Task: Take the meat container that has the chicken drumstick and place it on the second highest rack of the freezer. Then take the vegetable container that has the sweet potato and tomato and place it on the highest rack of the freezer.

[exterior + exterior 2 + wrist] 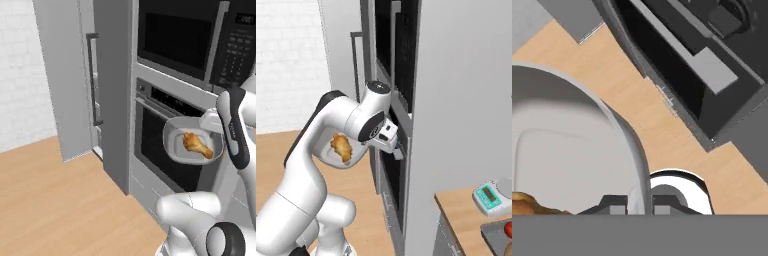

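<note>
I am holding the meat container (192,140) up in the air in front of the oven (165,145), well above the wooden floor (60,200). My gripper (639,205) is nearly closed, its fingertips pinching the container's rim (637,155) with one tip inside the wall and one outside.

I judge the first half of the task to be only partly done: the container is picked up and being carried, but it is not yet on any freezer rack. The tall grey fridge door (65,80) with its dark handle (92,80) is standing to the left of the oven, and I cannot tell from here whether the freezer is open or where its racks are. The vegetable container is not started; at the right, on a counter (466,210), I am seeing a small scale (491,196) and the edge of something red (508,229), too cut off to identify.

The container is roughly level, its open face facing up. The chicken drumstick (197,145) is lying against the bottom, its long axis slanting from upper left down to lower right in the left base view.
</note>
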